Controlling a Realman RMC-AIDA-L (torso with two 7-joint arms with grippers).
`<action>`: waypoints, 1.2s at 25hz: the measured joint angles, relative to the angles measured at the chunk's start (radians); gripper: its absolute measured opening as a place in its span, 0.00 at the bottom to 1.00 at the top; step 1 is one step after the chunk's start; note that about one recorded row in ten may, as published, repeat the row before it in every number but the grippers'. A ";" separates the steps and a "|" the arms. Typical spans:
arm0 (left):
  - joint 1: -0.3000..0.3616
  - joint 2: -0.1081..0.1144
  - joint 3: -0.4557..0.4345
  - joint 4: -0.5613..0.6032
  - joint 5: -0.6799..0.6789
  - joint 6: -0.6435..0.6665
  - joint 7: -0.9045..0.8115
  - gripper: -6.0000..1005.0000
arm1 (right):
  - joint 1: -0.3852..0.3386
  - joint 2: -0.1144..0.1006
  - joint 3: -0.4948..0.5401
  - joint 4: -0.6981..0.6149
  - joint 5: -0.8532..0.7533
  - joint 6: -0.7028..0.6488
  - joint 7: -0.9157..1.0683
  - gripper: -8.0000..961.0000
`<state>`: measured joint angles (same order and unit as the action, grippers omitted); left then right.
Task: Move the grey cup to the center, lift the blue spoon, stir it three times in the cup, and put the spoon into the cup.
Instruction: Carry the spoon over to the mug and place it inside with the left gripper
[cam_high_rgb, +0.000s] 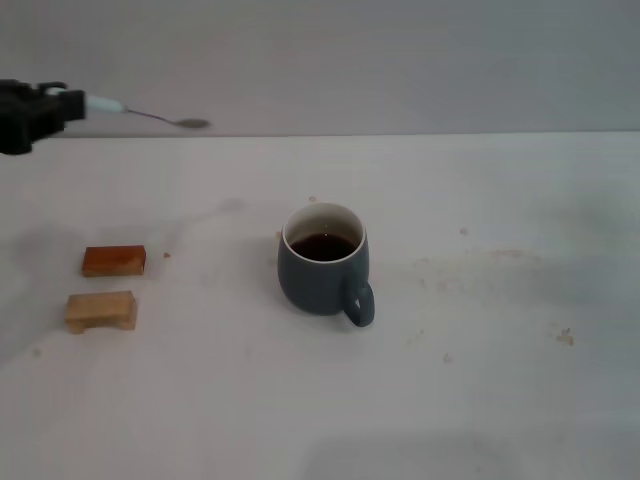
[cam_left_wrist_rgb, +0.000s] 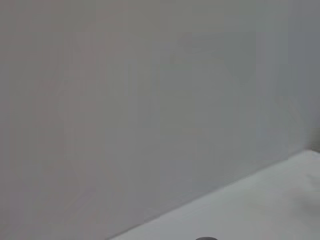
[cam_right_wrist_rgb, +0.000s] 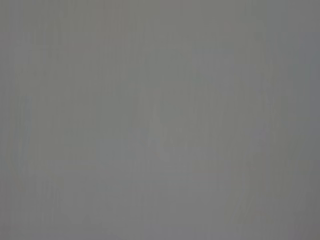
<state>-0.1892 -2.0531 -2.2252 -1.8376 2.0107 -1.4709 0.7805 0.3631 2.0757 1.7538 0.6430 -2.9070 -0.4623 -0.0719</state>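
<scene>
We see the grey cup (cam_high_rgb: 323, 262) mid-table (cam_high_rgb: 500, 380), handle toward 5 o'clock, liquid inside | two wooden blocks (cam_high_rgb: 107, 285) at its 9 o'clock, well apart, one behind the other | left gripper (cam_high_rgb: 62, 108) at 10 o'clock, raised, holding the blue spoon (cam_high_rgb: 145, 115), bowl pointing toward 3 o'clock.

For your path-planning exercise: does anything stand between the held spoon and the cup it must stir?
Nothing visible does. The left pincer holds the blue spoon aloft; the wooden blocks lie well below it, left of the grey cup.
</scene>
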 joint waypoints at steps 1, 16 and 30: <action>-0.014 0.001 -0.006 -0.003 0.001 -0.028 0.000 0.19 | 0.000 0.000 -0.001 0.000 0.000 0.000 0.000 0.02; -0.185 -0.001 0.073 0.093 0.119 -0.160 0.014 0.19 | -0.016 0.007 -0.027 0.008 0.011 0.004 0.001 0.02; -0.269 -0.003 0.184 0.261 0.143 -0.084 0.047 0.20 | -0.038 0.008 -0.055 0.007 0.024 0.003 0.001 0.02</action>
<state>-0.4580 -2.0556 -2.0413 -1.5762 2.1539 -1.5553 0.8279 0.3249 2.0833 1.6987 0.6505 -2.8826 -0.4598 -0.0705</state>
